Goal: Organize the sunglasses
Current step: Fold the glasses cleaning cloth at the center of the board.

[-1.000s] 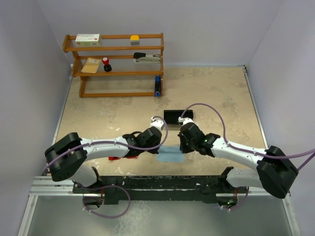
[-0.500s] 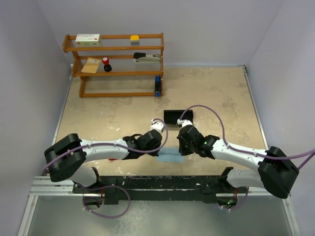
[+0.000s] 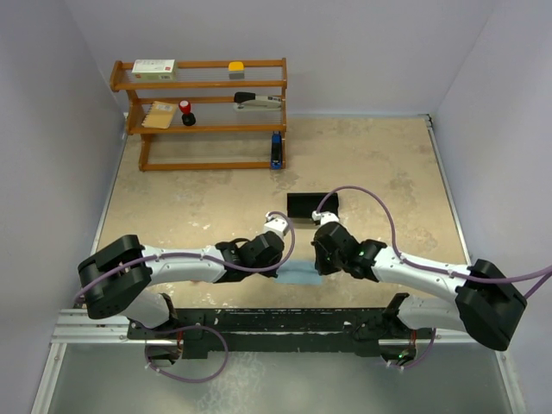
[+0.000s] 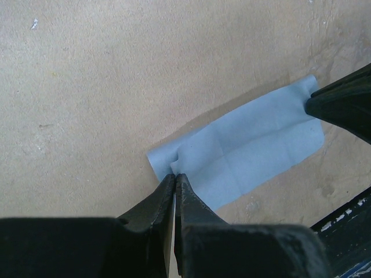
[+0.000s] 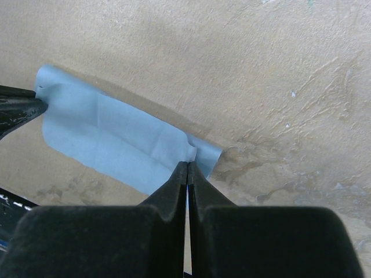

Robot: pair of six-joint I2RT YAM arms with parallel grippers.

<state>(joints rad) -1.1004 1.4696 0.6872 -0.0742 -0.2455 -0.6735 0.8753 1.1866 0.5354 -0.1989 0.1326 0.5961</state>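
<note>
1. Lying out of clear sight, the sunglasses are not made out in any view.
2. A folded light blue cloth (image 4: pixel 249 147) is pinched at opposite ends. The left gripper (image 4: pixel 174 176) is pressed together on one corner, the right gripper (image 5: pixel 188 165) on the other.
3. A black case (image 3: pixel 312 204) is noted just beyond, on the table (image 3: pixel 388 164).

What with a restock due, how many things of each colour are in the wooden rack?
White box: 1
Yellow block: 1
Black-and-white stapler: 1
Tan packet: 1
Red-and-black item: 1
Blue item: 1
Total: 6
</note>
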